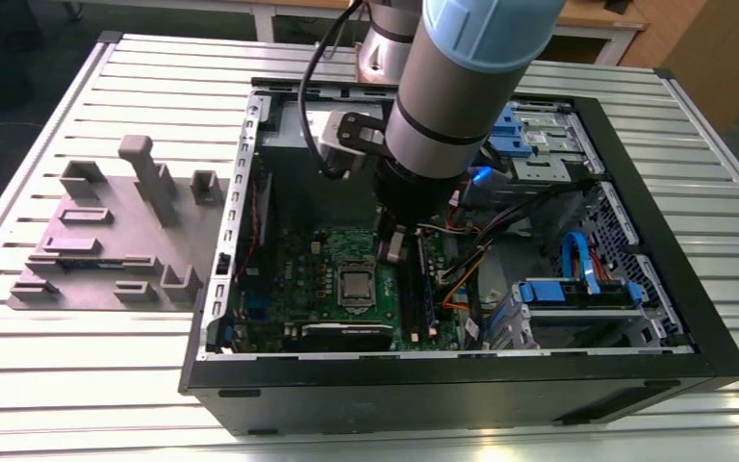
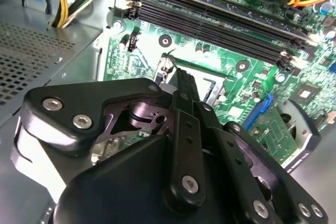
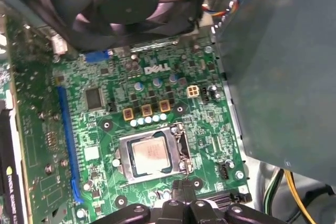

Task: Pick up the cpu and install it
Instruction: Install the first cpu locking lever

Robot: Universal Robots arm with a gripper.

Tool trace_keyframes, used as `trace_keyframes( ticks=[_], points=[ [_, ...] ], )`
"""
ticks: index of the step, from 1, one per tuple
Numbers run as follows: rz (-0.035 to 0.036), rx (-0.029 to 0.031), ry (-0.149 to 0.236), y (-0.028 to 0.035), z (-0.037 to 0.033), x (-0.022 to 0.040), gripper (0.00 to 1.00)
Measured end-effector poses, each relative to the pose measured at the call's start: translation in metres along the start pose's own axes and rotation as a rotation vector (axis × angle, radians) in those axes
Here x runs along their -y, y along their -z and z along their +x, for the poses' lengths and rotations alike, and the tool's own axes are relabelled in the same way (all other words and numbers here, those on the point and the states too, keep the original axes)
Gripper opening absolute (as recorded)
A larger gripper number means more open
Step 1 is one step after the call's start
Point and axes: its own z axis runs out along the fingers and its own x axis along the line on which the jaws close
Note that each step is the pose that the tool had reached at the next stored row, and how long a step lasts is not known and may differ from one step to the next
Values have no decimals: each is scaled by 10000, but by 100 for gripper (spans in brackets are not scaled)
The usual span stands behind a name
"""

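The cpu, a small silvery square chip, lies flat in its socket on the green motherboard, with a silver metal frame around it. In the exterior view the cpu sits in the middle of the board inside the open computer case. My gripper hovers just beside the socket's edge, its black fingers together and holding nothing. It hangs above the board in the exterior view. In the second wrist view the gripper points down at the socket area, which its body largely hides.
A black fan and a grey metal box stand close around the socket. Long memory slots run beside it, and a green expansion card stands upright. A grey fixture block lies on the slatted table at the exterior view's left.
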Motion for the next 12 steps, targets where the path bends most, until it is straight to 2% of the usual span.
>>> trace_keyframes(
  ticks=[8, 12],
  points=[
    [-2, -17, 121, -2, 0, 0, 11],
    [-7, -77, 690, -13, 1, 2, 11]
  ],
)
